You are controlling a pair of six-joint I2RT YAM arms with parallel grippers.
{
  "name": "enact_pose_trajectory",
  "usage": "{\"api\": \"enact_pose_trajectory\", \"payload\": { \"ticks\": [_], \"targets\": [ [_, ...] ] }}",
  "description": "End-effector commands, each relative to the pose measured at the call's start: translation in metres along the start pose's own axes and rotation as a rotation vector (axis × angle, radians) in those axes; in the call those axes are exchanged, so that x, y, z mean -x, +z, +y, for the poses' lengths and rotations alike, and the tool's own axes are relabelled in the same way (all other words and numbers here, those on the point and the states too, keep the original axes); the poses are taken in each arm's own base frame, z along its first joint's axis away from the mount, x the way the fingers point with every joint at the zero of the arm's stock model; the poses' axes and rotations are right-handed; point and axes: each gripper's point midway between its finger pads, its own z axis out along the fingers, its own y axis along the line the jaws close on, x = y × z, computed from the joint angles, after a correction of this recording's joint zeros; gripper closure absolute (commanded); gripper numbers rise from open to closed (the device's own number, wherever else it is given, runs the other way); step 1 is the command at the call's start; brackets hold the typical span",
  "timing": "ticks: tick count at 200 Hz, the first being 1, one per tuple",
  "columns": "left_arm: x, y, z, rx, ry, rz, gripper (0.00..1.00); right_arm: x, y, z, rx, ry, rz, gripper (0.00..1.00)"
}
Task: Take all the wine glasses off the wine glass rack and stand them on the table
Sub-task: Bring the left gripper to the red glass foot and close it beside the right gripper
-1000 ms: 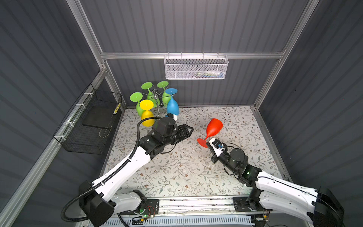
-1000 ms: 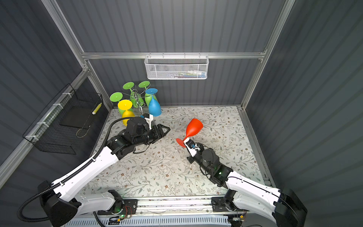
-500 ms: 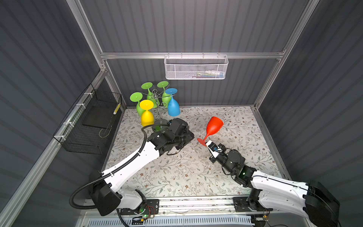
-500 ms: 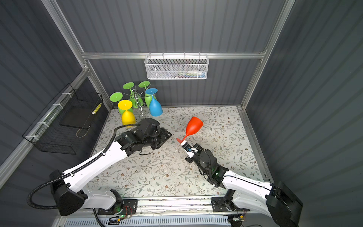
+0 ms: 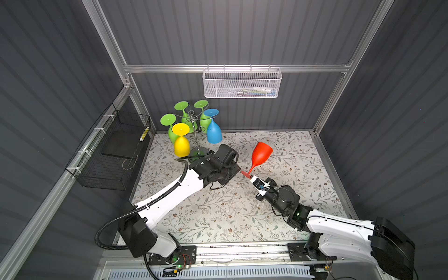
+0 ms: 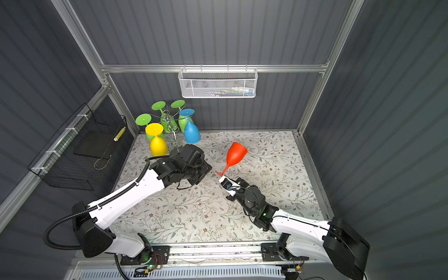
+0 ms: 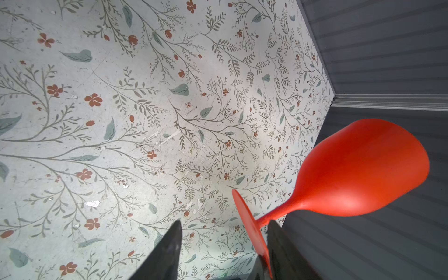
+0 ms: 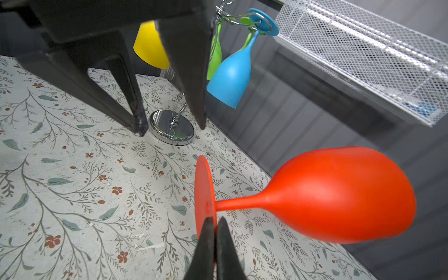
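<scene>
The red wine glass (image 5: 260,154) (image 6: 236,152) is off the rack, tilted above the floral mat. My right gripper (image 8: 215,219) (image 5: 251,178) is shut on the rim of its round foot. My left gripper (image 7: 225,221) (image 5: 236,169) is open, and the red foot's edge stands in the gap, close against one finger. The left gripper's black fingers (image 8: 131,97) show in the right wrist view. The chrome wine glass rack (image 5: 191,118) (image 8: 172,128) stands at the back left with a yellow glass (image 5: 181,145), a blue glass (image 5: 214,132) and green glasses (image 5: 167,120) hanging upside down.
A white mesh basket (image 5: 242,83) hangs on the back wall. A black wire basket (image 5: 114,150) hangs on the left wall. The floral mat (image 5: 218,213) is bounded by dark walls at the back and on both sides.
My left gripper has swung away from the rack toward the red glass's foot, and its jaws have narrowed a little. My right gripper keeps its hold, and the glass has barely moved.
</scene>
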Motion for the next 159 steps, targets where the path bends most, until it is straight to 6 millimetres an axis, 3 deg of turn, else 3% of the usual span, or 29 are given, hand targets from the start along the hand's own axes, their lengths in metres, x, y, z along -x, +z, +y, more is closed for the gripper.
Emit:
{"api": "enact_pose_trajectory", "payload": {
  "ticks": [1, 76, 159],
  "targets": [
    [0.002, -0.005, -0.002, 0.017, -0.03, -0.018, 0.44, 0.01, 0.0, -0.003, -0.021, -0.026, -0.033, 1.0],
    [-0.004, -0.001, -0.003, 0.03, -0.048, -0.016, 0.46, 0.005, 0.008, 0.014, 0.002, -0.109, -0.011, 1.0],
    [-0.019, 0.012, 0.002, 0.039, -0.07, 0.013, 0.53, 0.011, 0.012, 0.014, -0.019, -0.132, -0.027, 1.0]
  ]
}}
